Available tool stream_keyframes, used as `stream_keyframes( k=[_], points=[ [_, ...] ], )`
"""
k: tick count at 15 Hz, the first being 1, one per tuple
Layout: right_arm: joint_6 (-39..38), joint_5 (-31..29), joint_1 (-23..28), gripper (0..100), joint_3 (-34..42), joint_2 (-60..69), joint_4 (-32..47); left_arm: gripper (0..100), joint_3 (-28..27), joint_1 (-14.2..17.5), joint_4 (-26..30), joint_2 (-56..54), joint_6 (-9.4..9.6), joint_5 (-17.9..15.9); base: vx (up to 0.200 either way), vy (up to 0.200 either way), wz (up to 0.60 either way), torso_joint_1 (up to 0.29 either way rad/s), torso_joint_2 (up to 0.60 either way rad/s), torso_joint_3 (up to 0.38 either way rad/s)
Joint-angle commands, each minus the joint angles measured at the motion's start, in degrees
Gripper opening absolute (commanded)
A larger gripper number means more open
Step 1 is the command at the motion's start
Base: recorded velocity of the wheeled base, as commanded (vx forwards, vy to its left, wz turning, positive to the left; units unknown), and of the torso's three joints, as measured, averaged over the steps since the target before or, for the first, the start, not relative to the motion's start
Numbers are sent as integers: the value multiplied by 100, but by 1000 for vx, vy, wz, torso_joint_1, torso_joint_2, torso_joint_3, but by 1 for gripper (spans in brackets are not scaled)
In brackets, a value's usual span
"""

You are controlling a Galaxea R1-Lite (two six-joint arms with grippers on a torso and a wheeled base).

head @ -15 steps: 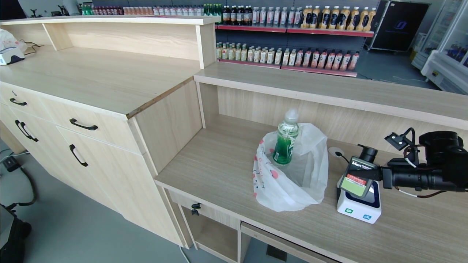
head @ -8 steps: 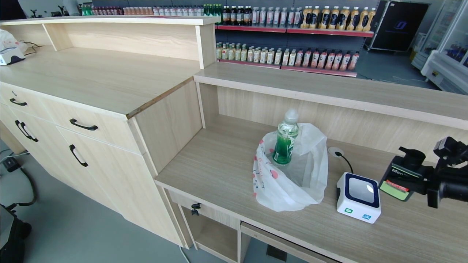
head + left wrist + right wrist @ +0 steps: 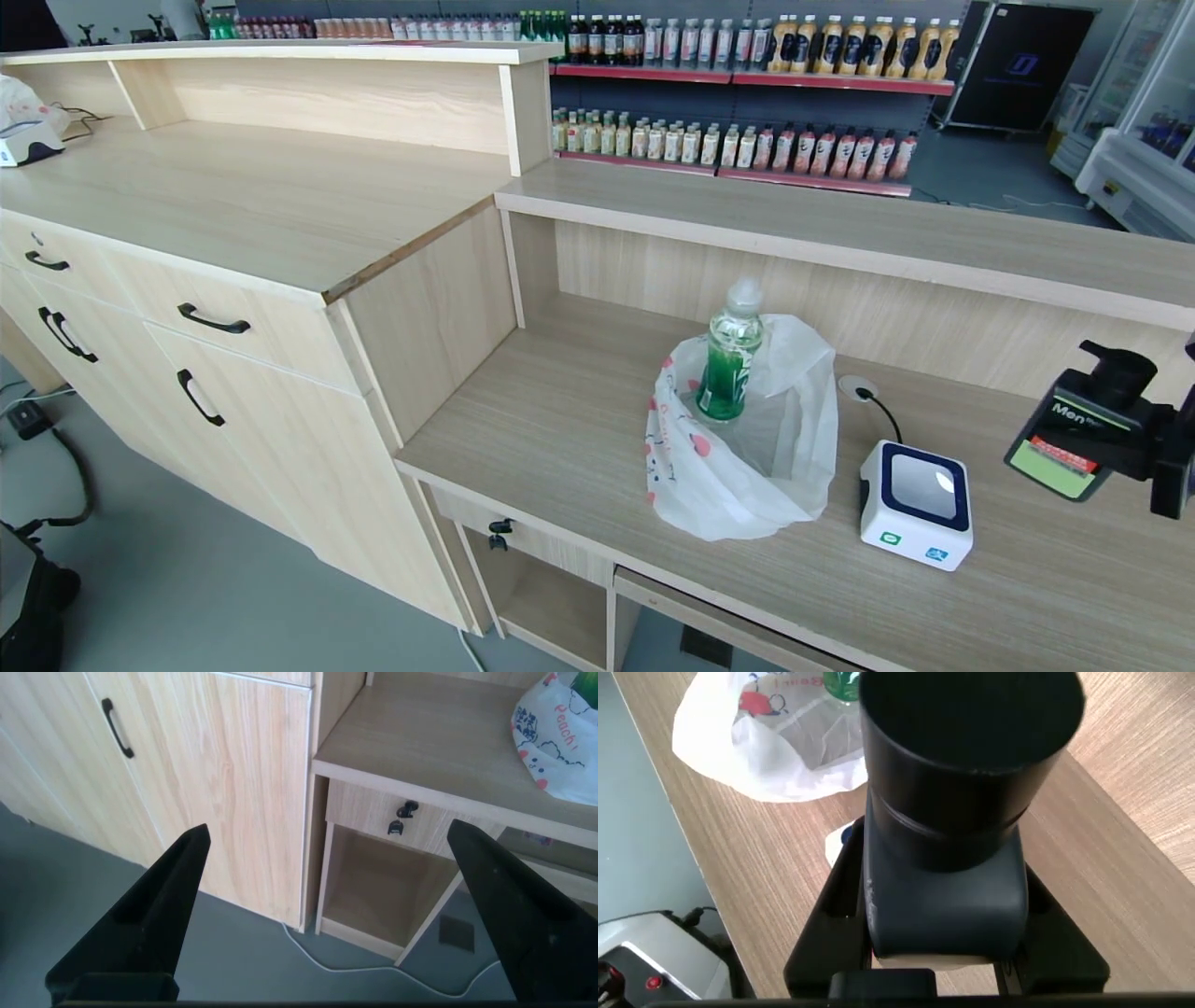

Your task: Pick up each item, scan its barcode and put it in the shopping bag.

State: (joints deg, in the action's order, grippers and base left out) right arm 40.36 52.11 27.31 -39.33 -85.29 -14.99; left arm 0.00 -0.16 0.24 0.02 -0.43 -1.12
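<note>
At three o'clock of the scanner (image 3: 915,504), my right fingers (image 3: 1172,471) grip the black bottle (image 3: 1069,446) above the bench (image 3: 579,420), not yet bagged. The green bottle (image 3: 730,359) stands upright in the shopping bag (image 3: 738,490) at nine o'clock of the scanner, so I judge one item done; my left fingers (image 3: 140,924) hang wide, holding nothing.

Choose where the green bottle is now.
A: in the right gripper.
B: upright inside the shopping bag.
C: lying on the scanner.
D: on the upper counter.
B: the green bottle stands upright inside the open shopping bag, beside the scanner; the right gripper holds a black bottle instead.
</note>
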Motion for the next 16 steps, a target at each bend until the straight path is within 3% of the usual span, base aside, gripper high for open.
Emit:
stream_keyframes(
  k=[1,3,4,6,9,12,13,14,16],
  points=[
    [-406,0,-138,0,-233,100,-12,100,0,-2,2,6,-1,-2,0,0,0,0,0,0],
    [-1030,-26,-199,0,-321,153,-21,100,0,-2,2,6,-1,-2,0,0,0,0,0,0],
    [-1101,-404,-252,0,-330,161,-30,100,0,-2,2,6,-1,-2,0,0,0,0,0,0],
    [-1637,-1467,-595,0,-365,205,-83,100,0,-2,2,6,-1,-2,0,0,0,0,0,0],
    [-2630,-3032,-1289,0,-251,197,-891,100,0,-2,2,6,-1,-2,0,0,0,0,0,0],
    [-2736,-5519,-2634,0,733,-190,-3317,100,0,-2,2,6,-1,-2,0,0,0,0,0,0],
    [-2736,-6126,-2977,0,804,-278,-3545,100,0,-2,2,6,-1,-2,0,0,0,0,0,0],
    [-2727,-6451,-3205,0,821,-322,-3572,100,0,-2,2,6,-1,-2,0,0,0,0,0,0],
    [-2507,-6512,-3425,0,865,-269,-3510,100,0,-2,2,6,-1,-2,0,0,0,0,0,0]
  ],
)
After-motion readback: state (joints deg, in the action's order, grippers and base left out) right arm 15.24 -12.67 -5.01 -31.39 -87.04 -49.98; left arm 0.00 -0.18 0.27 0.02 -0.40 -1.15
